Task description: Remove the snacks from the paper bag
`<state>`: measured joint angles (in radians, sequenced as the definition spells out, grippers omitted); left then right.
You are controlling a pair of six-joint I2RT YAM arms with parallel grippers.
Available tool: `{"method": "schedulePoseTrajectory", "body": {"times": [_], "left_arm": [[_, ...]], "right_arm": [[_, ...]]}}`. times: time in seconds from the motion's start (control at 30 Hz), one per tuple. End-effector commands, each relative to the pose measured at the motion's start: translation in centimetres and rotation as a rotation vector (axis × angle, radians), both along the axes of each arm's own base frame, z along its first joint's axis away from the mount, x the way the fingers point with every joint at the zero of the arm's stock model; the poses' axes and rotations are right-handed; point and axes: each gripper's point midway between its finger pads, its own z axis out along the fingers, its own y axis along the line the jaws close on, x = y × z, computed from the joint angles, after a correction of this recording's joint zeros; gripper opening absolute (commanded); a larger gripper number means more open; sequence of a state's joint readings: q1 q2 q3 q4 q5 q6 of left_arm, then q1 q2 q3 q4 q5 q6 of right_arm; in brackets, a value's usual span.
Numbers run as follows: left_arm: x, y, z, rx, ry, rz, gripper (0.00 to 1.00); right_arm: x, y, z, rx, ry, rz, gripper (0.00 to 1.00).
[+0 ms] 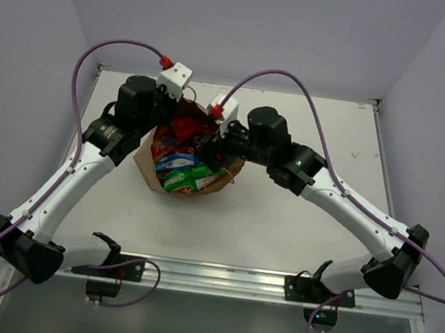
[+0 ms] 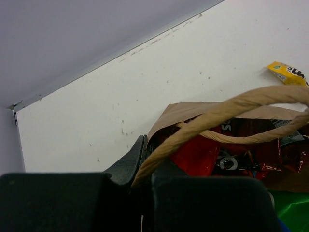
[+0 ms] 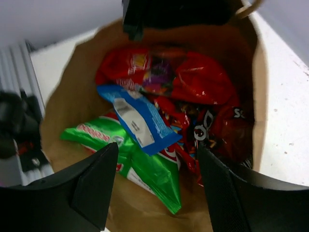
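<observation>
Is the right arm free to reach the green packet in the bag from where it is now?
Probably yes. The right gripper is open over the wide mouth of the paper bag, and the green packet lies exposed just below it. Only a blue packet overlaps one edge.

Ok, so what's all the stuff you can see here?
table: one, white, under everything
paper bag: one, brown, left of the middle of the table, open
red packets: several, hard to count, inside the bag
blue packet: one, blue and white, on top of the pile
green packet: one, green and white, inside the bag
yellow packet: one, on the table outside the bag
left gripper: black, pinching the paper bag at its handle
right gripper: black, open, over the bag's mouth
</observation>
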<state>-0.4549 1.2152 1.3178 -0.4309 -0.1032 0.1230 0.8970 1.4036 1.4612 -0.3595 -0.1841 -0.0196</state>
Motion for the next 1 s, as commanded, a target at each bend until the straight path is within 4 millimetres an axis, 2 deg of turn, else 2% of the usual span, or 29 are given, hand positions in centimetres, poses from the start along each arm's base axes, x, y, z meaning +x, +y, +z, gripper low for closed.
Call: {"method": "schedulePoseTrajectory", "body": {"times": [0.0,0.3,0.5,0.67,0.8,0.97], "left_arm": [[-0.3,-0.1,3.7,-0.040,-0.076,-0.018,0.00],[-0.6,-0.5,3.6,-0.044,-0.064,-0.041,0.00],[-0.7,-0.7,3.6,-0.050,-0.058,-0.051,0.00],[-0.8,-0.6,3.7,-0.046,-0.058,-0.052,0.00],[-0.8,-0.7,3.4,-0.045,-0.048,-0.055,0.00],[-0.9,-0.7,2.9,-0.037,-0.036,-0.058,0.00]], "right_arm": [[-1.3,1.4,-0.1,-0.084,-0.176,0.205,0.70],[-2.2,3.6,-5.2,-0.229,-0.204,0.358,0.67],[-0.7,4.8,-7.7,-0.284,-0.199,0.329,0.65],[0.8,5.4,-8.1,-0.311,-0.220,0.289,0.63],[1.5,5.7,-8.0,-0.307,-0.233,0.269,0.56],[1.7,5.8,-7.5,-0.296,-0.244,0.260,0.37]]}}
